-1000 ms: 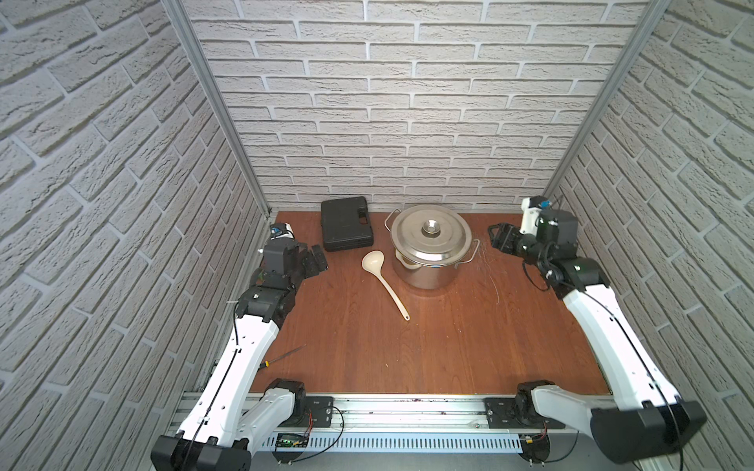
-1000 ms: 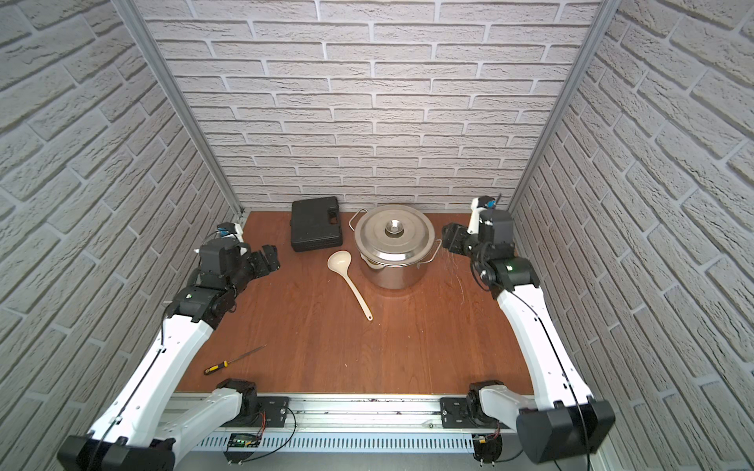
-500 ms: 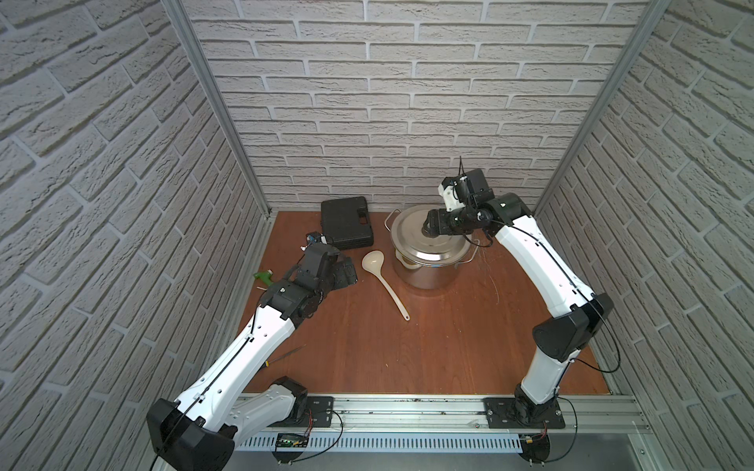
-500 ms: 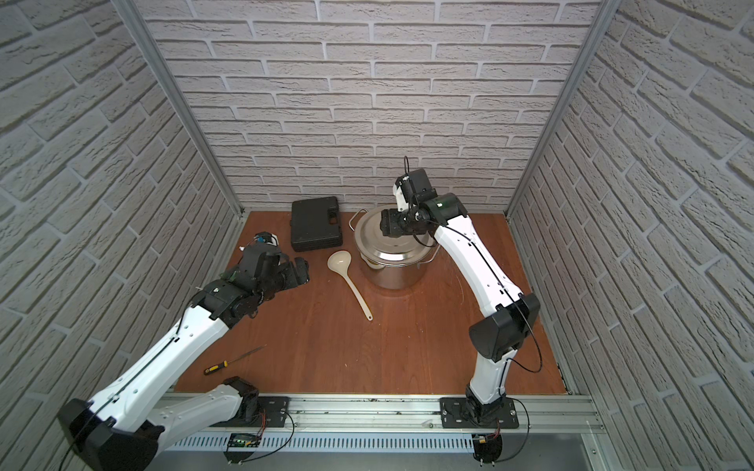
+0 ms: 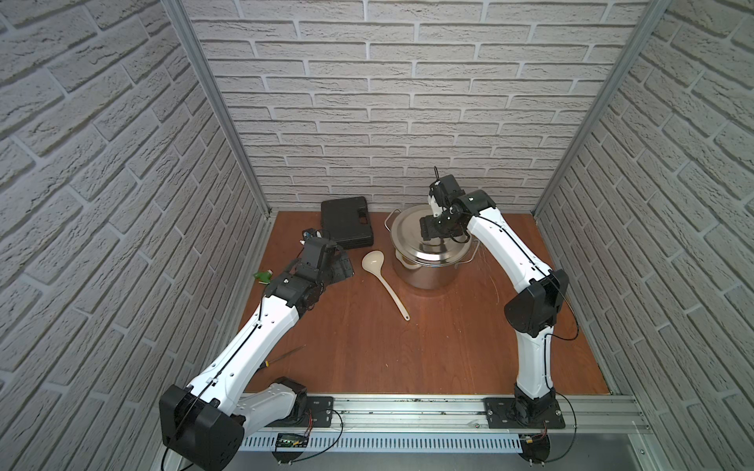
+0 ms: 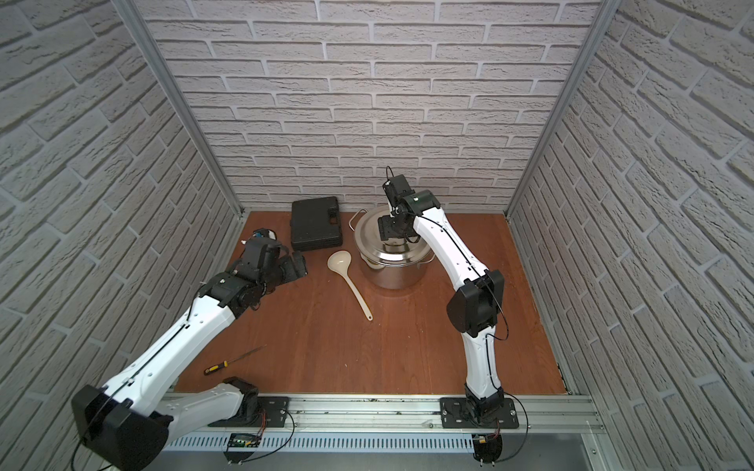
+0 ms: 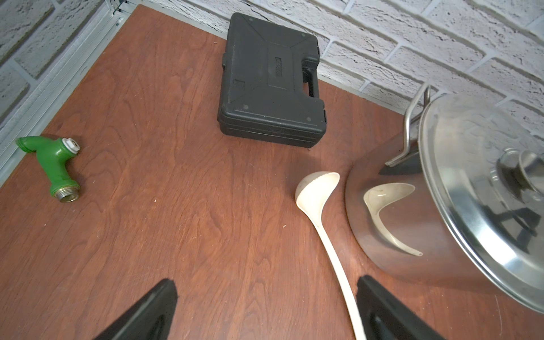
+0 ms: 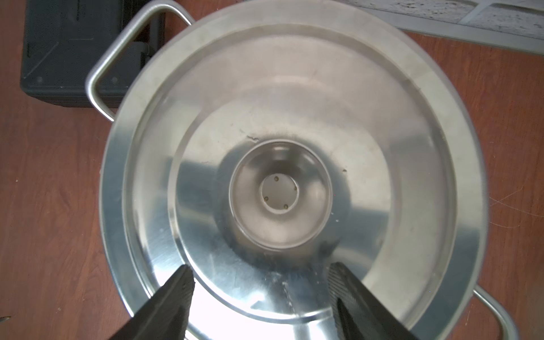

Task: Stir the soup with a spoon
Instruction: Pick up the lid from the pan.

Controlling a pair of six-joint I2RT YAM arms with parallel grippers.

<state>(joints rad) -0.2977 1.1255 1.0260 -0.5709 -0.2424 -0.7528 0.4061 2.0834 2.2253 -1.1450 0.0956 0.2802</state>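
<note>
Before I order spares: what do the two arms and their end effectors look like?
Both the left arm and right arm have white shells, bulky black joint housings and thin black cables along the links. The left end effector and right end effector each carry two flat black tapering fingers; the right one's show a fine ribbed texture.

I see the pot [image 5: 424, 274] toward the counter's [image 5: 428, 359] back, lid [image 5: 404, 229] over it, the spoon [image 5: 386, 286] lying just left of it. The case [image 5: 347, 222] sits behind the spoon, a hose fitting [image 5: 263, 276] far left, a screwdriver [image 6: 232, 359] front left.
</note>
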